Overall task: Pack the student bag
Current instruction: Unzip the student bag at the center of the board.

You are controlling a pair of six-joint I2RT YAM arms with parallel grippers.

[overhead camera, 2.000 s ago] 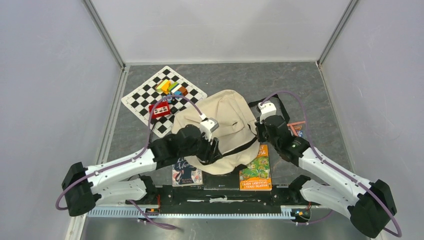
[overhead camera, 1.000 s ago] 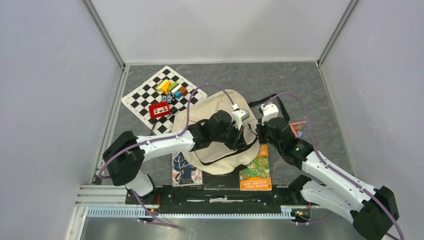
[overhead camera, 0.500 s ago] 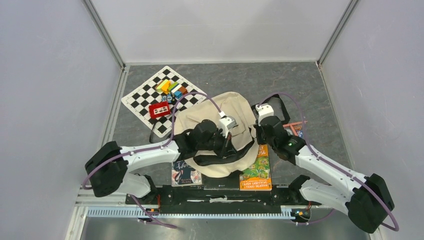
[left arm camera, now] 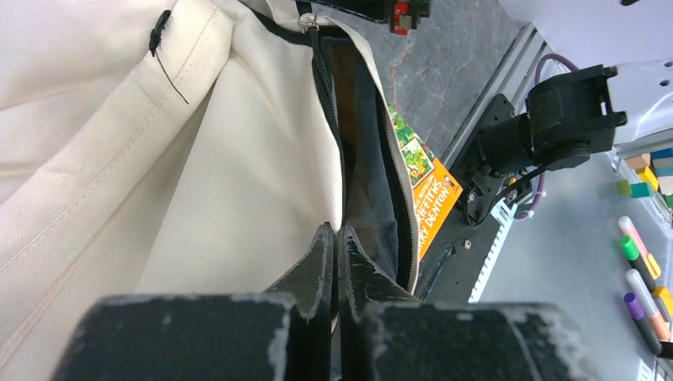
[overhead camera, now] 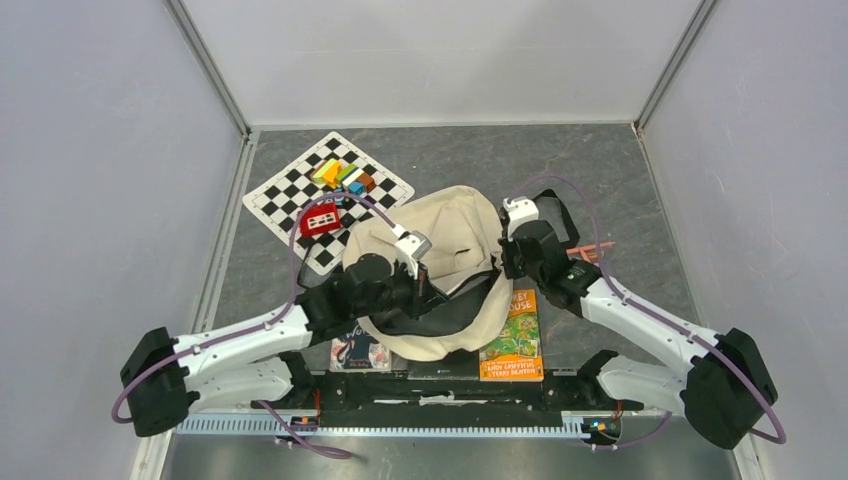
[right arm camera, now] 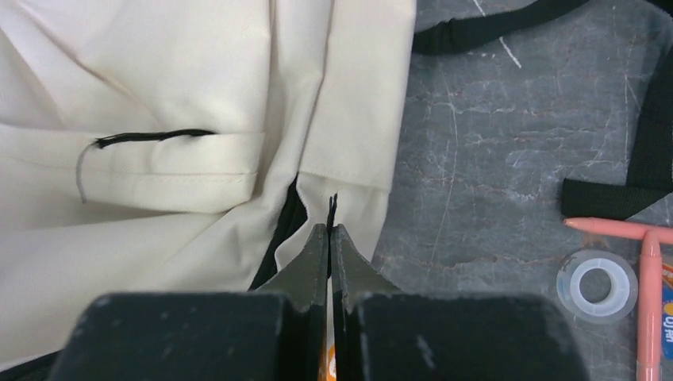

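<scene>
Upper left of the top view, you've got the checkered mat (overhead camera: 300,205), coloured blocks (overhead camera: 343,177) on its far corner and a red piece (overhead camera: 318,220) nearer the bottom of the frame. Moving right, your left gripper (left arm camera: 334,231) is pinched tight on the rim of the bag (overhead camera: 455,235). In the left wrist view, cream canvas runs down one side of the fingers and grey lining down the other, with the zip edge going in between them. The bag sits dead centre between your two arms, its mouth gaping dark toward the bottom of the frame. Below it, a dark book (overhead camera: 355,352) shows at lower left and an orange book (overhead camera: 515,340) at lower right, both partly hidden from above. Right of centre, your right gripper (right arm camera: 328,228) is clamped too, on the bag's right edge, and a sliver of black trim pokes up between its tips. Further right, a black strap (right arm camera: 603,198) lies on the grey table (right arm camera: 492,159). At the far right a tape roll (right arm camera: 597,286) sits just beside a pink pen (right arm camera: 627,230).
</scene>
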